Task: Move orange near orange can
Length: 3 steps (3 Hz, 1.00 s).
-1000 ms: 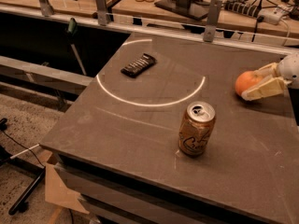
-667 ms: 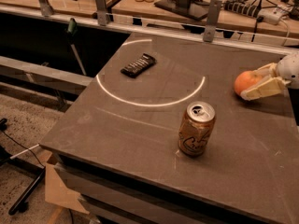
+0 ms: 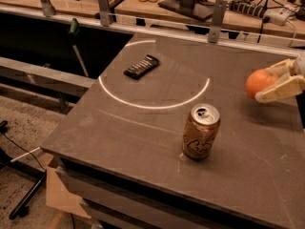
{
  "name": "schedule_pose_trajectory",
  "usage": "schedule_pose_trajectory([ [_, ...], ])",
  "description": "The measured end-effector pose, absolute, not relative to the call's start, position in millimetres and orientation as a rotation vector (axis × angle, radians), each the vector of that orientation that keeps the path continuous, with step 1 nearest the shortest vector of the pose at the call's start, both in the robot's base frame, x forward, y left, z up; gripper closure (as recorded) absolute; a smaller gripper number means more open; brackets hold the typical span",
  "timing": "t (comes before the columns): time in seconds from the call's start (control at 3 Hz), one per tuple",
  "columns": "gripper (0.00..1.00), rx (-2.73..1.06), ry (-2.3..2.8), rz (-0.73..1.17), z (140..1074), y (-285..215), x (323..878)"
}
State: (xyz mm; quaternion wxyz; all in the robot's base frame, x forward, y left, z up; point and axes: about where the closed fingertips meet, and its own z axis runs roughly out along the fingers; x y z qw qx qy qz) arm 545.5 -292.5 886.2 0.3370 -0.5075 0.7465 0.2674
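Grey worktop (image 3: 143,128), the orange can (image 3: 200,131) upright on it. Off to the can's right and beyond it, well apart, the pincer (image 3: 265,86) grips the orange (image 3: 256,81). Transport step: next, carry it left, down beside the can.

From the orange can (image 3: 200,131) on the surface (image 3: 119,128), the snack bar (image 3: 141,66) lies at 11 o'clock, the tool (image 3: 265,85) gripping the orange (image 3: 256,80) at 2 o'clock.

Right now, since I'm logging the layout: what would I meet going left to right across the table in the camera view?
Black snack bar → orange can → orange, gripped by the end effector at the far right.
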Motion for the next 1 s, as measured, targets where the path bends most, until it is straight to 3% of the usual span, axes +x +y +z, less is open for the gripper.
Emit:
schedule_pose_trajectory([
  [1.0, 1.00, -1.536, 1.867, 0.736, 850.4, -226.5, 475.1],
])
